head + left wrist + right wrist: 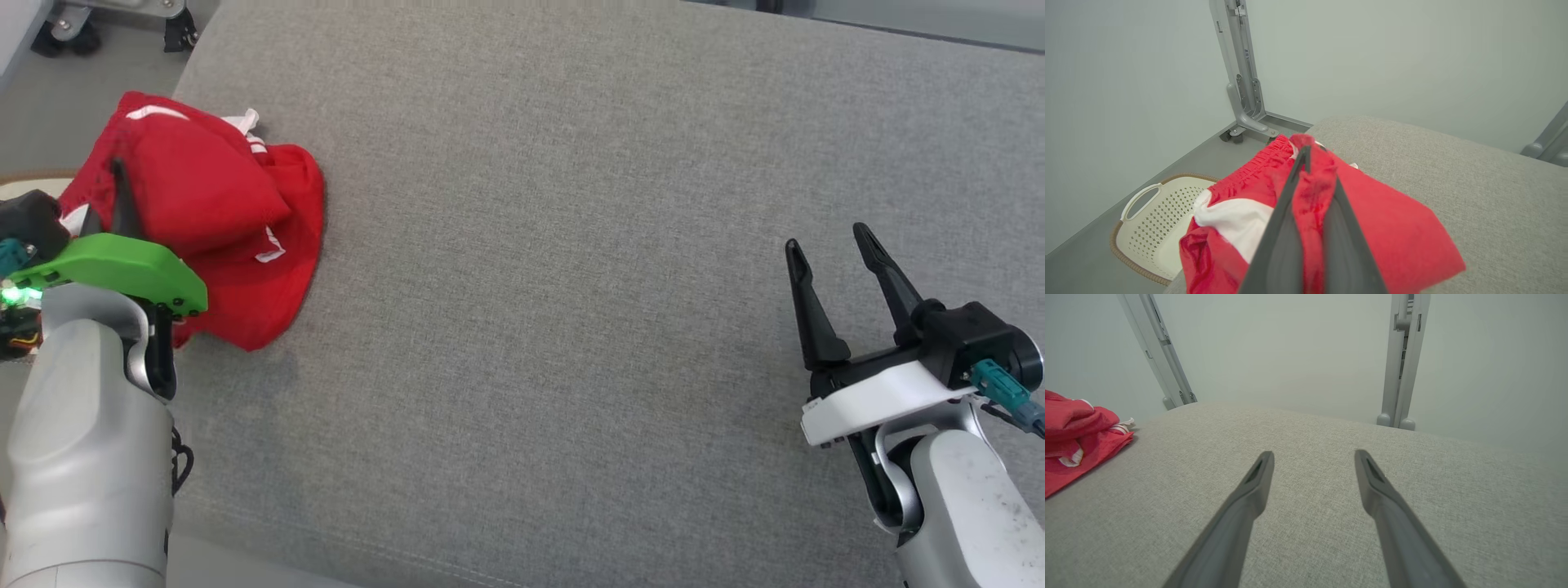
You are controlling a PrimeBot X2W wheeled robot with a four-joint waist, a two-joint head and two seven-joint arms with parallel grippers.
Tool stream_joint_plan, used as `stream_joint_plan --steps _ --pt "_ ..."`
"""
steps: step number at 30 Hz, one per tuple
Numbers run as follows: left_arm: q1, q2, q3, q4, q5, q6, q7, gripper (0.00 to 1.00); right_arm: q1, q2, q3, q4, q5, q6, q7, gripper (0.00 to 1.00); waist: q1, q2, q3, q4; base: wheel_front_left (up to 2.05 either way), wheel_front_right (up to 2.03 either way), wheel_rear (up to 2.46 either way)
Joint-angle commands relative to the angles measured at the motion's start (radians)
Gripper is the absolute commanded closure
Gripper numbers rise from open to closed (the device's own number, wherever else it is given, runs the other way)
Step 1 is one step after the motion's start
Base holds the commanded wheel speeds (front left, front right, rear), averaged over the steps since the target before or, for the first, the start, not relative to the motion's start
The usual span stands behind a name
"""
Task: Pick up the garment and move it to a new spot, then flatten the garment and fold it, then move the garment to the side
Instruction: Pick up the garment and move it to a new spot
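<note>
The garment (220,220) is a bunched pair of red shorts with white trim, lying at the far left edge of the grey padded surface (571,286). My left gripper (121,184) is shut on a fold of the garment (1396,228), red cloth pinched between its two dark fingers (1286,212) in the left wrist view (1310,159). My right gripper (833,253) hangs open over bare grey fabric at the right, far from the shorts, with nothing between its fingers (1312,465). The garment (1073,437) also shows at the left edge of the right wrist view.
A cream perforated laundry basket (1155,220) stands on the floor just past the surface's left edge. Grey metal stand legs (1245,94) on castors rise behind the surface, and two more posts (1400,359) stand by the pale wall.
</note>
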Motion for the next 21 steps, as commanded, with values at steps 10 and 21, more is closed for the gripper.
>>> stream_joint_plan --steps 10,21 --pt "0.243 -0.029 0.001 -0.373 0.046 0.001 -0.004 1.0 0.073 0.037 -0.025 0.014 0.002 -0.001 -0.025 0.0 -0.0001 0.0 -0.16 -0.053 0.0 0.0 0.0" --pt "0.402 -0.112 -0.175 -0.576 0.037 -0.02 0.05 1.0 0.101 0.063 -0.031 0.0 0.011 -0.001 -0.019 0.0 -0.0001 0.0 -0.204 -0.194 0.0 0.0 0.0"
